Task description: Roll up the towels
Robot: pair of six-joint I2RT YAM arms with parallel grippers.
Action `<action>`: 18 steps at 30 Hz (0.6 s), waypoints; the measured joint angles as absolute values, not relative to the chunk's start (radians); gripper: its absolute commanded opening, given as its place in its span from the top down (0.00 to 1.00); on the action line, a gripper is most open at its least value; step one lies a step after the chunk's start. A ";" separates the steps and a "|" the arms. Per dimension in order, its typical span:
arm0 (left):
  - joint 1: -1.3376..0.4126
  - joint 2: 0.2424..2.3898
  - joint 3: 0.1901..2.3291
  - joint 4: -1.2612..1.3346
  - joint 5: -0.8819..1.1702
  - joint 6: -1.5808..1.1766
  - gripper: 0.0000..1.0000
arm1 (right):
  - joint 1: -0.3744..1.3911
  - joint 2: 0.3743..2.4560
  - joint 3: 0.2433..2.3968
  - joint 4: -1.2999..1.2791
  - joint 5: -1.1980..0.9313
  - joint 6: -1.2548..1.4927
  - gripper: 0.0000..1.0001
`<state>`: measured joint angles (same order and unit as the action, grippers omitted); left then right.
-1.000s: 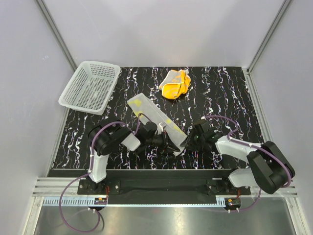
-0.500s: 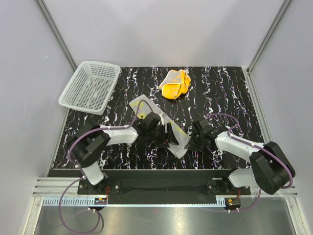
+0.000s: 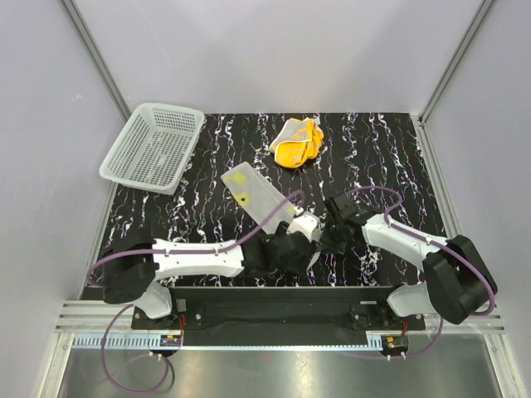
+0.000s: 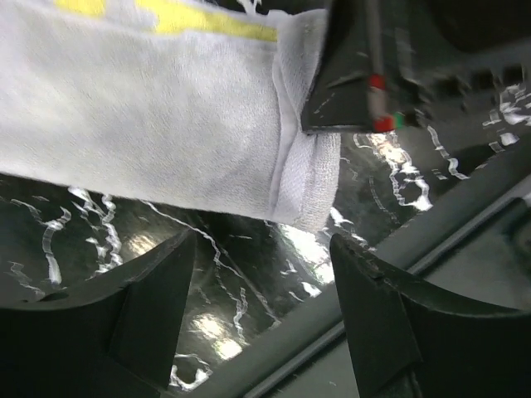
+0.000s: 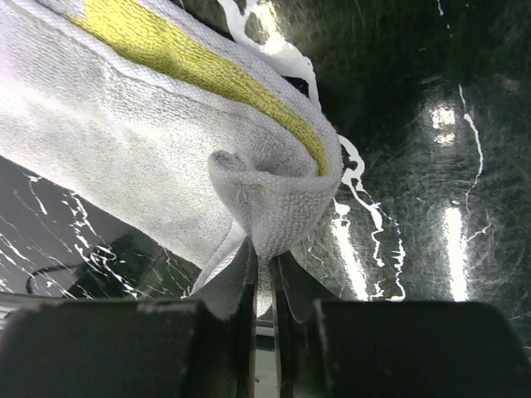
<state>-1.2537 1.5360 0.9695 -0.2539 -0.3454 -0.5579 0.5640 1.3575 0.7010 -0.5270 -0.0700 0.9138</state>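
Note:
A white towel [image 3: 259, 199] with yellow marks lies diagonally on the black marbled table [image 3: 382, 157]. My right gripper [image 3: 325, 237] is shut on its near corner; in the right wrist view the towel [image 5: 149, 141] folds into a loop pinched between the fingertips [image 5: 264, 267]. My left gripper [image 3: 290, 249] sits low over the same near end, and the left arm stretches across from the left. In the left wrist view it [image 4: 261, 311] stands open with nothing in it, the towel's hemmed end [image 4: 166, 108] just beyond the fingers. A crumpled yellow towel [image 3: 297, 141] lies at the back.
A white plastic basket [image 3: 153, 145] stands at the back left corner. The table's front rail [image 3: 274, 297] runs just in front of both grippers. White walls close in the left, right and back sides.
My left gripper has opened and let go of the white towel, and its arm has stretched out to the right along the front edge. The right gripper has closed tighter on the corner.

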 measured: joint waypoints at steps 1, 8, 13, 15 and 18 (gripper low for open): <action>-1.282 1.550 0.980 -0.255 -0.389 -0.530 0.31 | 0.564 1.359 0.702 -0.530 -0.071 0.912 0.91; -1.460 1.738 1.097 -0.254 -0.617 -0.363 0.31 | 0.564 1.368 0.703 -0.558 -0.073 0.903 0.91; -1.497 1.806 1.126 -0.250 -0.664 -0.310 0.34 | 0.564 1.370 0.704 -0.570 -0.074 0.894 0.91; -1.498 1.816 1.127 -0.249 -0.675 -0.306 0.39 | 0.564 1.371 0.707 -0.574 -0.076 0.892 0.91; -1.497 1.837 1.135 -0.250 -0.688 -0.308 0.46 | 0.564 1.371 0.709 -0.574 -0.083 0.888 0.91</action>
